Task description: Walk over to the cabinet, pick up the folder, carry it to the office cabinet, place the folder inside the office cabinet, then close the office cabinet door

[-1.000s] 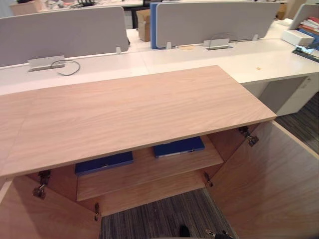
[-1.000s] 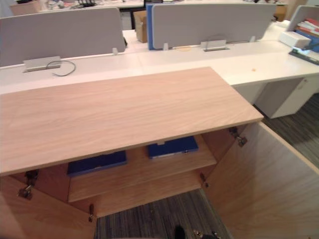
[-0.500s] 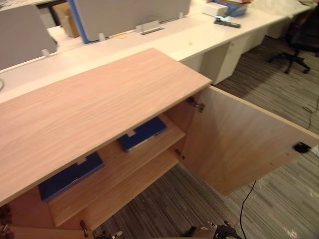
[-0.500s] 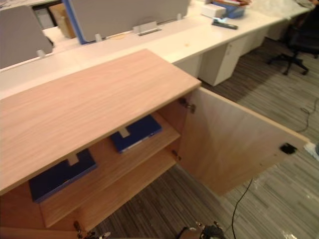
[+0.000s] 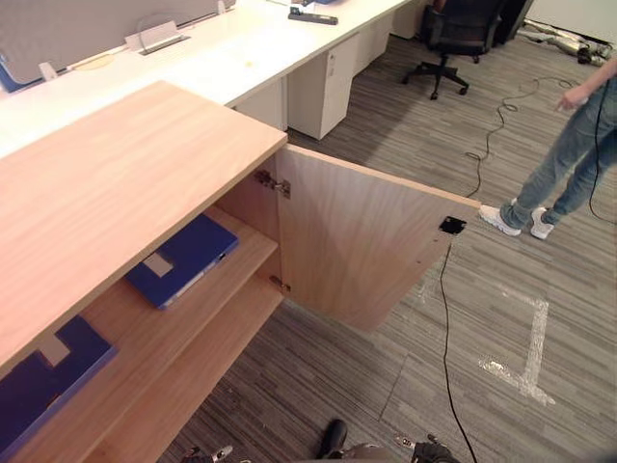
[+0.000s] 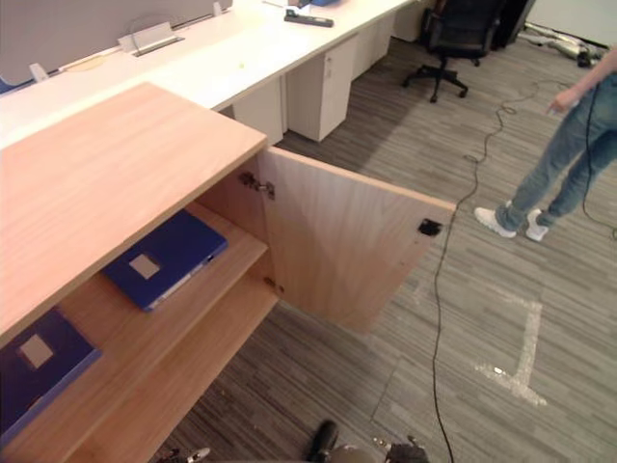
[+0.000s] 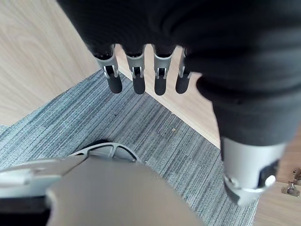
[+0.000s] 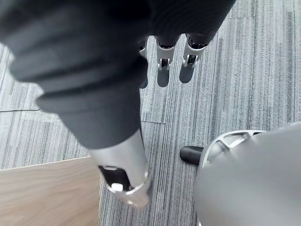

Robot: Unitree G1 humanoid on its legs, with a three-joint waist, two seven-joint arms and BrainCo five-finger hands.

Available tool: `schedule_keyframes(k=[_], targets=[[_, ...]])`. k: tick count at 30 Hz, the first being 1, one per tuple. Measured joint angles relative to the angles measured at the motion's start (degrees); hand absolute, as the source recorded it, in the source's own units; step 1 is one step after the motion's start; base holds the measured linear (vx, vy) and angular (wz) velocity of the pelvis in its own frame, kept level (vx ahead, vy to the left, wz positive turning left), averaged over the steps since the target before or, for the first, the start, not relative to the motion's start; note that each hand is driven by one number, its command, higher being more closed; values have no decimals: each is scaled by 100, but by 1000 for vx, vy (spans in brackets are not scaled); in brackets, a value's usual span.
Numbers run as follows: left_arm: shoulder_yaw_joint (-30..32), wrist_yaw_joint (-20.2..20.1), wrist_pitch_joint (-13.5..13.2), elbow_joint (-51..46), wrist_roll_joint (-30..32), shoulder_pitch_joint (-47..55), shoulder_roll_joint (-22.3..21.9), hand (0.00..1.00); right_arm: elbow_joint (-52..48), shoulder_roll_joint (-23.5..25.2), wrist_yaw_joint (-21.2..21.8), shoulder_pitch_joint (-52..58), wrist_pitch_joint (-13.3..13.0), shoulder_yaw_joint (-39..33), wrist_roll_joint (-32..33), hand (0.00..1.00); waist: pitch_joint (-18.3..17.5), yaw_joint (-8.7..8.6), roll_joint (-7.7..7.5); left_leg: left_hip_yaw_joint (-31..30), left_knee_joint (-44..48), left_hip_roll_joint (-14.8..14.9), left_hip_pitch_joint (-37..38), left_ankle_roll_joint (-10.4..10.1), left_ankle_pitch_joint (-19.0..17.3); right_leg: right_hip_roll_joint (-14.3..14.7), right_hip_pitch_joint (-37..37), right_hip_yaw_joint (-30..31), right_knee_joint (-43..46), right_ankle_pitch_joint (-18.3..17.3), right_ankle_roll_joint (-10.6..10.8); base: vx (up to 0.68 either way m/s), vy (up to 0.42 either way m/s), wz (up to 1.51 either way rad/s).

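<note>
A light wooden cabinet [image 5: 116, 183] stands on my left with its right door [image 5: 366, 241] swung wide open over the carpet. On its upper shelf lie two dark blue folders: one [image 5: 183, 258] near the door hinge, another [image 5: 43, 381] further left at the view's edge. My left hand [image 7: 138, 77] hangs over the carpet beside a wooden panel, fingers straight, nothing in it. My right hand [image 8: 163, 70] hangs over the striped carpet by a wooden edge, also open and holding nothing. Both hands are apart from the folders.
A row of white desks [image 5: 241, 58] with drawer units runs behind the cabinet. A black office chair [image 5: 453, 34] stands at the back. A person in jeans and white shoes [image 5: 564, 154] stands at the right. White tape marks [image 5: 530, 352] lie on the carpet.
The camera has swung to the right: the cabinet has slid to the left of the views, and the open door, floor, chair and person now show. The folders lie as before.
</note>
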Motion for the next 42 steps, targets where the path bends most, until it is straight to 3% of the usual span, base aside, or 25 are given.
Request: schedule_keyframes(k=[4,9,14,19,21,23,24,25,26,27,31,34,37,42], targets=[[16,0,0,-30,-17,-9,-14,0,-38,-2,-1,-2,-21,17,146,0,-4,24,4,-47,-61,-87,1,-1,0,22,37,145,-264,225,-16,-12,15,-15],[-129,-3,-2,-100,-7,-73,11,0,-1003,-171,-3,-15,-34,370,173,0,-30,-13,62,-108,-132,-278,10,-3,-2,-80,12,308,-450,475,-6,-23,77,-15],[-310,-17,-56,-222,8,-140,48,0,-2289,-958,-59,-681,-279,589,423,0,-39,-36,92,-180,-134,-457,-33,-4,-15,-233,-89,443,-454,562,61,-39,78,-10],[-403,-21,-59,-224,-8,-147,18,0,-2316,-1743,-195,-1634,-454,589,823,0,11,-56,230,-491,73,-523,-247,-4,-15,-375,-147,333,-449,603,78,-20,19,14],[-435,-30,-60,-249,-14,-128,-77,0,-2162,-2180,-239,-2168,-499,596,1041,0,18,-56,412,-684,379,-555,-426,-4,-14,-502,-134,242,-420,636,120,17,-5,25],[-455,-44,-72,-320,-19,-83,-116,0,-1720,-2539,-260,-2732,-523,732,1108,0,95,-36,449,-783,764,-579,-663,8,-134,-694,-73,162,-414,660,147,21,20,29],[-514,-44,-118,-337,-40,-25,-170,0,-1307,-2823,-262,-3162,-524,817,1193,0,89,-37,611,-809,395,-565,-676,106,-281,-730,-64,111,-410,680,176,1,49,31],[-546,-45,-140,-350,-41,-4,-209,0,-1121,-2973,-266,-3386,-525,870,1253,0,111,-31,714,-851,142,-539,-690,78,-240,-730,-61,82,-403,697,199,-19,91,14],[-609,-44,-163,-377,-70,18,-295,0,-818,-3242,-262,-3824,-528,961,1306,0,216,5,898,-940,-140,-503,-699,62,134,-707,-44,76,-390,739,264,-42,113,12],[-664,-44,-172,-403,-142,88,-300,0,-607,-3361,-254,-4086,-526,966,1324,0,231,-12,947,-1000,-147,-605,-707,106,188,-806,-50,65,-381,763,301,-33,113,15],[-669,-45,-181,-467,-246,315,-294,0,-157,-3633,-230,-4683,-502,966,1511,0,395,32,954,-1094,-144,-745,-778,122,195,-961,-106,0,-312,777,318,-23,69,15],[-669,-67,-182,-511,-271,393,-307,0,134,-3853,-118,-5167,-468,1040,1514,0,483,46,1045,-1188,-131,-772,-861,177,231,-1002,-170,-51,-259,778,318,-8,-14,10],[-685,-111,-196,-586,-288,393,-371,0,305,-4194,24,-5473,-443,1392,1522,0,556,44,1153,-1311,-135,-777,-909,218,269,-1016,-168,-137,-250,778,317,-34,-29,14],[-735,-138,-242,-596,-419,392,-399,0,400,-4314,188,-5675,-438,1998,1764,0,645,48,1169,-1378,-147,-773,-908,223,316,-1013,-154,-153,-234,780,315,-59,-30,3]])
